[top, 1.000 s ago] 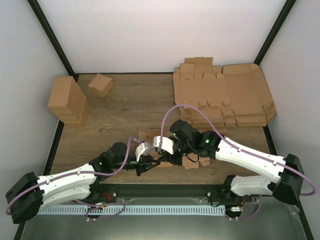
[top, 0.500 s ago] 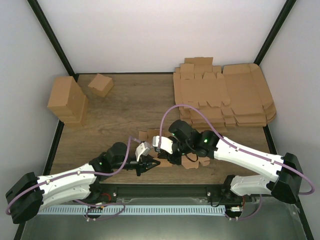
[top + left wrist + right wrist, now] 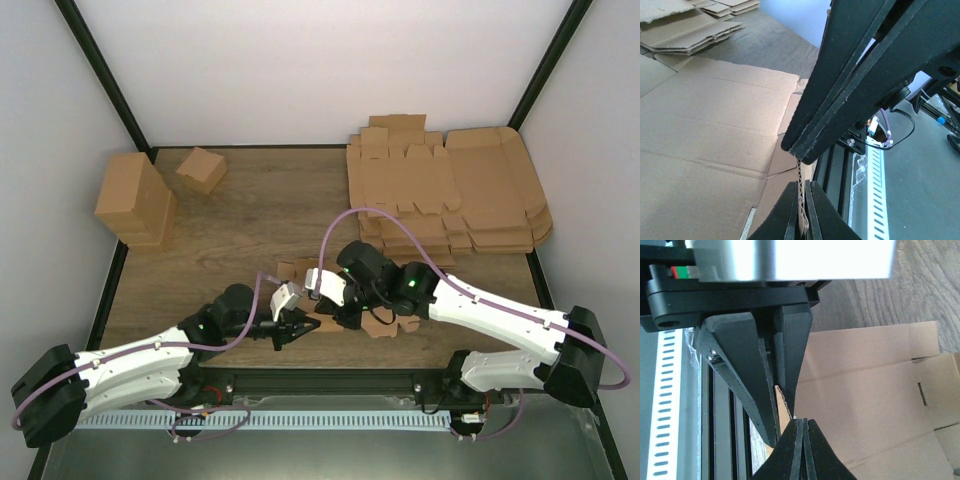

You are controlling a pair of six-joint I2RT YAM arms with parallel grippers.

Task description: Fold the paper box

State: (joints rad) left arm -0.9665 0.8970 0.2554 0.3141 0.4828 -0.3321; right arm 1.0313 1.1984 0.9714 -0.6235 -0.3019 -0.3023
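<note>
The paper box (image 3: 381, 323) is a flat brown die-cut sheet lying at the front middle of the table, mostly covered by both wrists. My left gripper (image 3: 303, 325) is shut on the corrugated edge of one raised flap; the wrist view shows the flap pinched between its fingertips (image 3: 801, 212), with the sheet (image 3: 710, 130) spreading to the left. My right gripper (image 3: 333, 314) meets it tip to tip and is shut just beside the same flap (image 3: 782, 407). Its closed tips (image 3: 801, 440) sit right by the left gripper's fingers (image 3: 740, 365). The sheet (image 3: 870, 400) lies flat beyond.
A stack of large flat cardboard sheets (image 3: 450, 190) fills the back right. A tall brown block (image 3: 135, 200) and a small folded carton (image 3: 202, 168) stand at the back left. The black front rail (image 3: 320, 380) runs just in front of the grippers.
The right gripper has shifted slightly over the flap at the sheet's front edge. Little else has moved.
</note>
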